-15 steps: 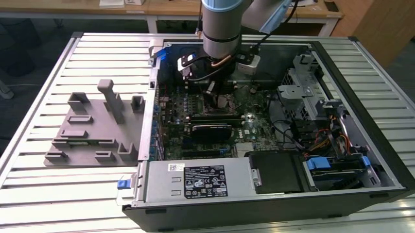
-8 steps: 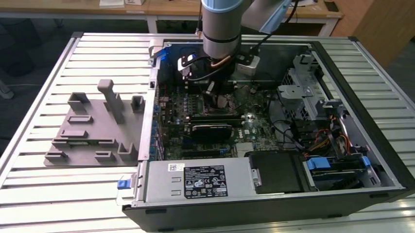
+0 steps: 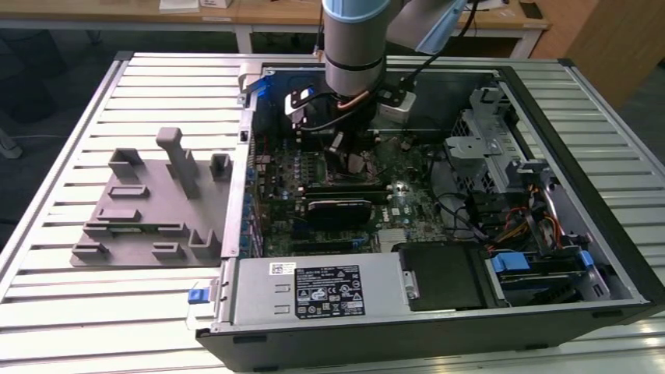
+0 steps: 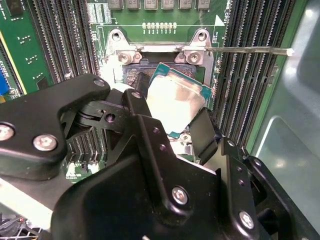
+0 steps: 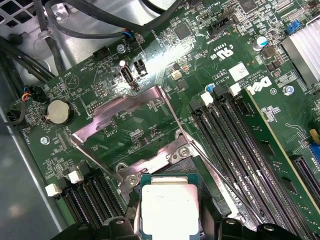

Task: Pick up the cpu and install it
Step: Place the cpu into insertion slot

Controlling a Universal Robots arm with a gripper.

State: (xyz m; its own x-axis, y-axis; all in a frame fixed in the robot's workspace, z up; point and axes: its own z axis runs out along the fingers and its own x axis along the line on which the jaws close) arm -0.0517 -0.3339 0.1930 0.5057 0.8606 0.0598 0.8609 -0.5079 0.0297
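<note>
One hand [image 4: 175, 114], clamped on one cpu [image 4: 179, 97], sits at one motherboard's [image 5: 240, 30] open socket [image 4: 131, 75], upper centre of the exterior view.

shiny silver-grey cpu [image 5: 169, 206], black claw [image 4: 172, 109], green motherboard [image 5: 100, 95]

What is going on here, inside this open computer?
A robot arm reaches down into an open computer case. Its pincer grips the cpu by two opposite edges and holds it, tilted, just over the socket on the motherboard. The socket's metal frame is folded open. The cpu is not yet seated flat.
</note>
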